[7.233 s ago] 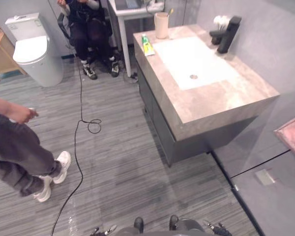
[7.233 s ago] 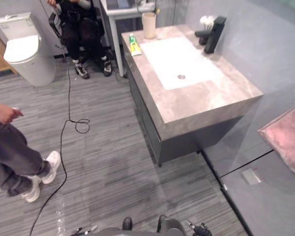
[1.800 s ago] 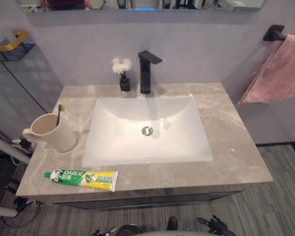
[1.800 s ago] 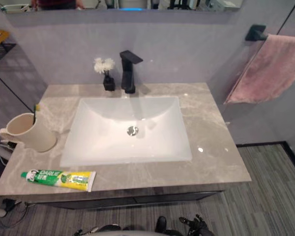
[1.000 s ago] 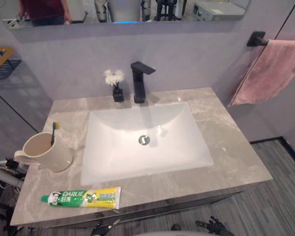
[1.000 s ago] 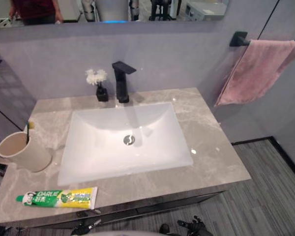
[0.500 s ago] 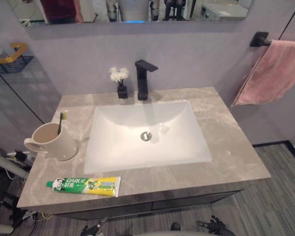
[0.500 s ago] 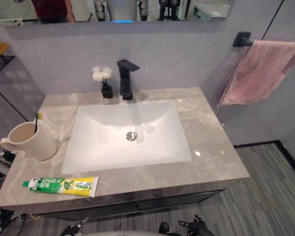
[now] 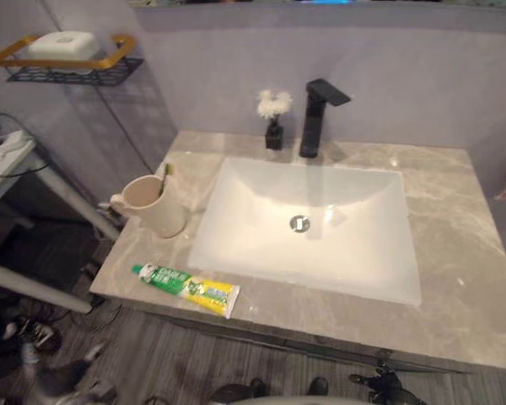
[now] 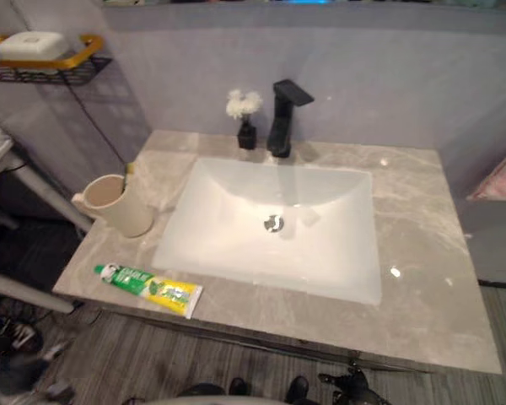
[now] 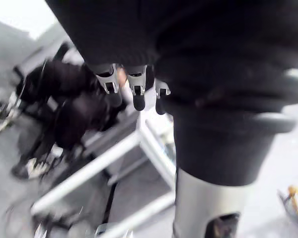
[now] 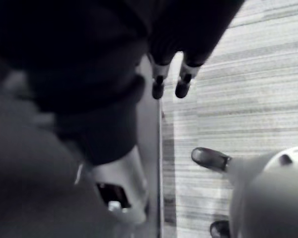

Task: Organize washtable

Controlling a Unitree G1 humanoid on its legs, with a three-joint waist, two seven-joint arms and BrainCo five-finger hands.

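— Washtable, where does it sit?

— Dead ahead from the head camera, a grey marbled top with a white basin sunk in its middle.

— Start close in. What are the hands doing?

— The left hand is held nearly level with its fingers loose and nothing in them. A white frame and a blurred person in dark clothes show past it. The right hand hangs down, fingers slack and empty, over grey striped floor.

— And on the top itself?

— Taking the basin as the clock's centre, a green and yellow toothpaste tube lies flat at 8 o'clock, near the front edge. At 9 o'clock a cream cup stands upright just beside the basin, with a toothbrush leaning inside it.

— Further back?

— A black faucet stands at 12 o'clock behind the basin, its spout over the bowl. Just beside it, toward 11, stands a small dark vase with white flowers.

— Anything off the table?

— At 10 o'clock, on the wall, a gold-railed shelf carries a white soap bar. At 3 o'clock a pink towel shows at the edge.
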